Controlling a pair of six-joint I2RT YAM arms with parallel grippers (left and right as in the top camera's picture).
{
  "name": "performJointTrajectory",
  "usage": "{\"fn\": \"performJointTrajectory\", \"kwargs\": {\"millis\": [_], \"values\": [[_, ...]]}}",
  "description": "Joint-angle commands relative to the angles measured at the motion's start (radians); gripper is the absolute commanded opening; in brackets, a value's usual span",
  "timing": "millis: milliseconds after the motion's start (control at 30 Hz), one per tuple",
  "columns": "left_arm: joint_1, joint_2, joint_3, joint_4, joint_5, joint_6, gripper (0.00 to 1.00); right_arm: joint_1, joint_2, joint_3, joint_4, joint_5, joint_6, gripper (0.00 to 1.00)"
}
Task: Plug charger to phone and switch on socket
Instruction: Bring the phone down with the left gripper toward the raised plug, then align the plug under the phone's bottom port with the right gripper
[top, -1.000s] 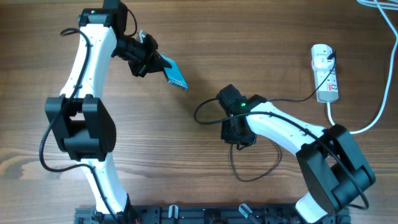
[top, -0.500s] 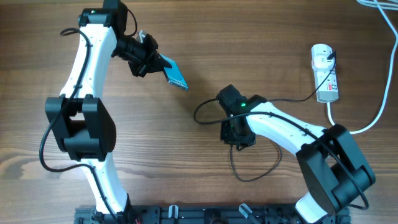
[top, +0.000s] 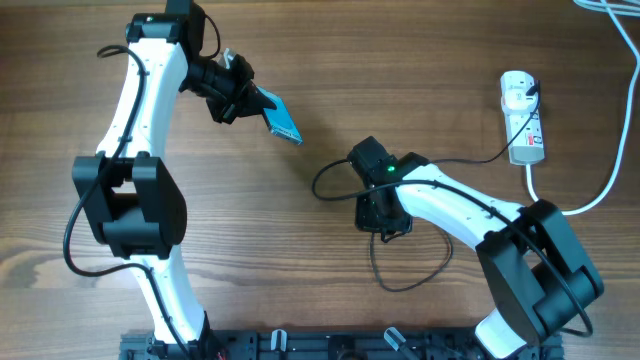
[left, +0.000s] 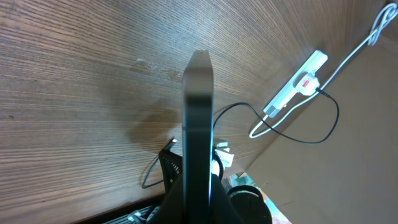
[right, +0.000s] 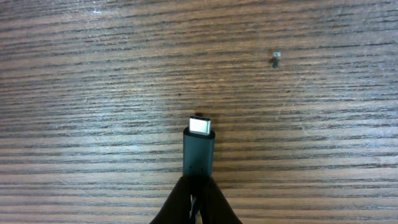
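Note:
My left gripper (top: 250, 100) is shut on the phone (top: 284, 121), which shows its cyan screen in the overhead view and hangs tilted above the table. In the left wrist view the phone (left: 199, 124) stands edge-on between the fingers. My right gripper (top: 383, 218) is shut on the charger (right: 199, 149); its metallic connector tip sticks out past the fingers, just above the wood. The thin black charger cable (top: 330, 170) loops across the table to a white plug in the socket (top: 524, 118), a white power strip at the far right. The socket also shows in the left wrist view (left: 297, 84).
The socket's thick white cord (top: 610, 170) runs off the right side of the table. A slack loop of charger cable (top: 415, 280) lies near the front, below my right arm. A small speck (right: 275, 60) marks the wood.

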Motion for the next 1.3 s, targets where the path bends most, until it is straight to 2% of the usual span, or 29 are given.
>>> {"fn": "performJointTrajectory", "kwargs": {"millis": [0, 100, 200, 233, 333, 433, 633, 867, 1000, 1167, 1267], "values": [[0.002, -0.033, 0.006, -0.003, 0.014, -0.002, 0.04, 0.002, 0.019, -0.025, 0.012, 0.033, 0.002, 0.04], [0.002, -0.033, 0.006, 0.009, 0.04, 0.008, 0.04, 0.002, 0.015, 0.003, 0.013, -0.047, -0.053, 0.04], [0.002, -0.033, 0.006, 0.06, 0.267, 0.183, 0.04, 0.002, -0.023, 0.064, -0.026, -0.099, -0.098, 0.04], [0.002, -0.033, 0.006, 0.077, 0.323, 0.22, 0.04, 0.002, -0.057, 0.095, -0.049, -0.119, -0.128, 0.04], [0.002, -0.033, 0.006, 0.137, 0.345, 0.232, 0.04, 0.002, -0.184, 0.184, -0.124, -0.188, -0.233, 0.04], [-0.008, -0.033, 0.006, 0.178, 0.499, 0.351, 0.04, 0.002, -0.304, 0.209, -0.138, -0.208, -0.235, 0.04], [-0.092, -0.033, 0.006, 0.196, 0.514, 0.475, 0.04, 0.002, -0.43, 0.209, -0.13, -0.23, -0.206, 0.04], [-0.176, -0.033, 0.006, 0.286, 0.425, 0.462, 0.04, 0.002, -0.43, 0.209, -0.059, -0.23, -0.124, 0.04], [-0.176, -0.033, 0.006, 0.349, 0.343, 0.301, 0.04, 0.002, -0.43, 0.209, -0.012, -0.229, -0.074, 0.04], [-0.177, -0.043, 0.006, 0.383, 0.335, 0.233, 0.04, 0.002, -0.423, 0.209, 0.005, -0.23, -0.048, 0.04], [-0.208, -0.085, 0.006, 0.396, 0.237, 0.233, 0.04, 0.002, -0.423, 0.209, 0.024, -0.23, -0.032, 0.04]]}}
